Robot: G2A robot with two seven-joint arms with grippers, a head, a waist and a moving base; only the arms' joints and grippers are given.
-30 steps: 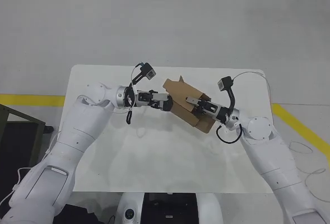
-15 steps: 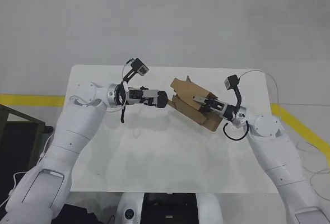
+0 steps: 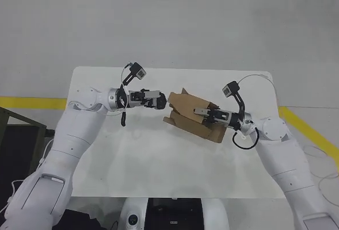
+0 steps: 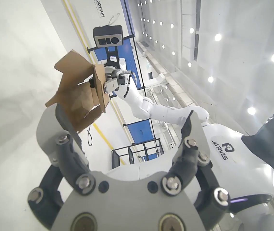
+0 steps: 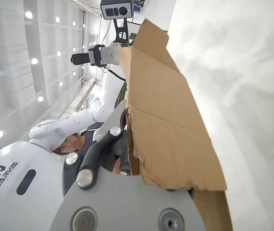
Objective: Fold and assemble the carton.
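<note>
A brown cardboard carton (image 3: 193, 118), partly opened with its flaps spread, hangs above the middle of the white table (image 3: 129, 172). My right gripper (image 3: 202, 111) is shut on one of its panels. In the right wrist view that panel (image 5: 168, 126) sits against a finger (image 5: 114, 121) and hides the other one. My left gripper (image 3: 163, 100) stands open just off the carton's left flap, with nothing between its fingers. The left wrist view shows the same gripper (image 4: 124, 110) open, and beyond it the carton (image 4: 76, 97) held by the right gripper (image 4: 103, 85).
The table's front half and left side are bare. A yellow floor line (image 3: 25, 102) runs past both sides of the table. A dark metal frame (image 3: 2, 123) stands on the floor at the left.
The left gripper has drawn back left, off the carton's edge. The right arm has turned the carton a little.
</note>
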